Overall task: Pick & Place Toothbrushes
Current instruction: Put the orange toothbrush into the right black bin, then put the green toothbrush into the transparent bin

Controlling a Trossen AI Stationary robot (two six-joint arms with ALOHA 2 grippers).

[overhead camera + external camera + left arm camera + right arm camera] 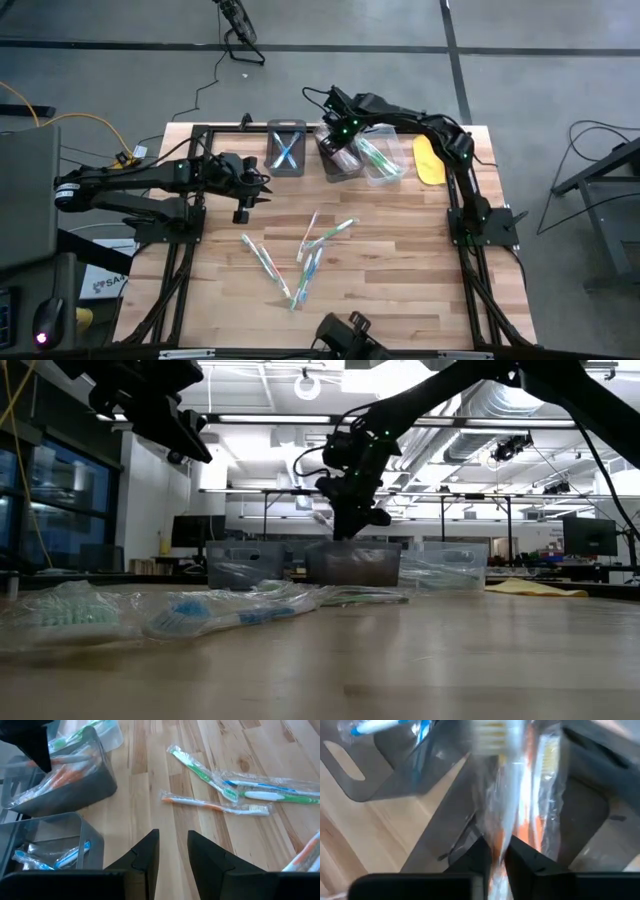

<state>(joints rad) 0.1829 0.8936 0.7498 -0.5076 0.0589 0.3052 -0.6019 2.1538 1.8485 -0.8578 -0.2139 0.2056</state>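
Several wrapped toothbrushes (300, 255) lie loose on the wooden table, with green, blue and orange handles (215, 806). Three bins stand at the far edge: one with blue brushes (287, 148), a dark middle one (340, 160) with orange brushes, and a clear one (380, 158) with green brushes. My right gripper (340, 135) is over the dark bin (352, 565), shut on a wrapped orange toothbrush (505, 785). My left gripper (172, 850) hovers open above the table left of the loose brushes, with nothing between its fingers. My right gripper pinches the wrapped orange toothbrush by its handle (501, 837) between the two fingers. The fingers come from above, slanting steeply down. The brush runs on past the fingertips, bristle head (492, 732) farthest from them, hanging into the dark bin beside another orange brush (545, 780).
A yellow flat object (430, 160) lies right of the clear bin. Dark frame rails run along the table's left and right edges (465, 250). Bare wood shows between the bins and the loose brushes (380, 215).
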